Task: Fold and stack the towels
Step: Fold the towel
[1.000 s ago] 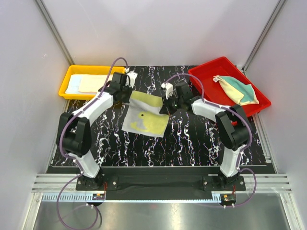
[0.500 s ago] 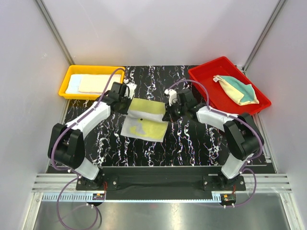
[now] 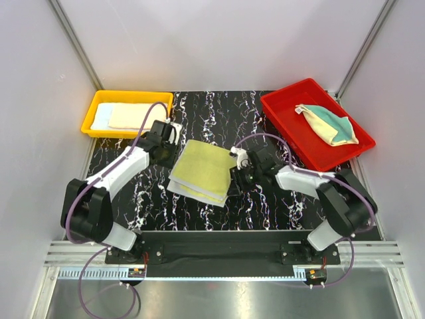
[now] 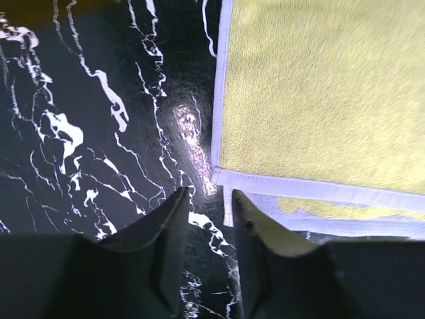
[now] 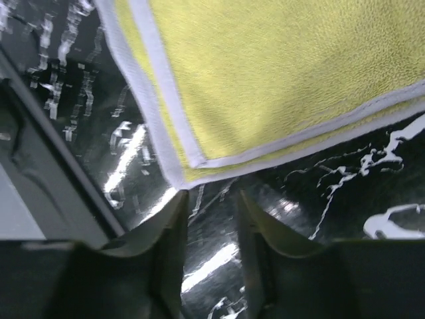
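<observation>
The left gripper and right gripper both sat unclenched and empty, each just beside a corner of the folded yellow towel.

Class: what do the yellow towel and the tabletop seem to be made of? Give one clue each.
Yellow towel: soft napped cloth, perhaps microfibre; fuzzy pile, stitched pale hem. Tabletop: hard, glossy, marble-look sheet or stone; white veins, glare spots.

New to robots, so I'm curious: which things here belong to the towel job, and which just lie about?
Job:
folded yellow-green cloth towel
folded pale towels in yellow plastic tray
crumpled yellow-teal towel in red plastic tray

Just there:
purple cables
black marbled table
</observation>
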Controlling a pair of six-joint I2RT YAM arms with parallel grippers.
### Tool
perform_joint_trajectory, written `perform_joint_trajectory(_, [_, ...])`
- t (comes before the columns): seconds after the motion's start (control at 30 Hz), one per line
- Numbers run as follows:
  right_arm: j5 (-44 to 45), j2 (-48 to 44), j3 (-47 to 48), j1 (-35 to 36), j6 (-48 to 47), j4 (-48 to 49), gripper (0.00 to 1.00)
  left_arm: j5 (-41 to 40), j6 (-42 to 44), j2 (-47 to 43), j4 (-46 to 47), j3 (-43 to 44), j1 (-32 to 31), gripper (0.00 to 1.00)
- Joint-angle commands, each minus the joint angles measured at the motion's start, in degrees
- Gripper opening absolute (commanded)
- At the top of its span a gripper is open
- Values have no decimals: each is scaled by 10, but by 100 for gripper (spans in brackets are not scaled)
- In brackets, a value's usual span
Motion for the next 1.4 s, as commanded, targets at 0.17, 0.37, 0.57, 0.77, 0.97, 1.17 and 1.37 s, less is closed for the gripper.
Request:
perform_joint_trajectory(0.17, [78, -101, 3, 3, 143, 12, 43, 69, -134, 37, 9, 14, 5, 38])
perform_joint_trajectory(0.37, [221, -25, 39, 2, 194, 5, 32, 107, -197, 53, 44, -19, 5, 38])
perform_joint_trajectory(0.57, [249, 90, 118, -7, 186, -4, 30, 191, -254, -4, 100, -74, 6, 40])
perform_joint_trajectory(0.77, [283, 159, 173, -54, 119, -73, 23, 73, -276, -34, 47, -80, 6, 40])
perform_joint_trajectory(0.97, [243, 152, 243, -110, 66, -142, 27, 48, -307, -69, 90, -99, 14, 45])
perform_joint_trajectory(1.17, [213, 90, 253, -106, 127, -198, 32, 93, -322, -43, 154, -101, 17, 45])
perform_joint_trajectory(1.37, [231, 50, 225, -107, 158, -241, 34, 122, -319, 24, 176, -97, 17, 44])
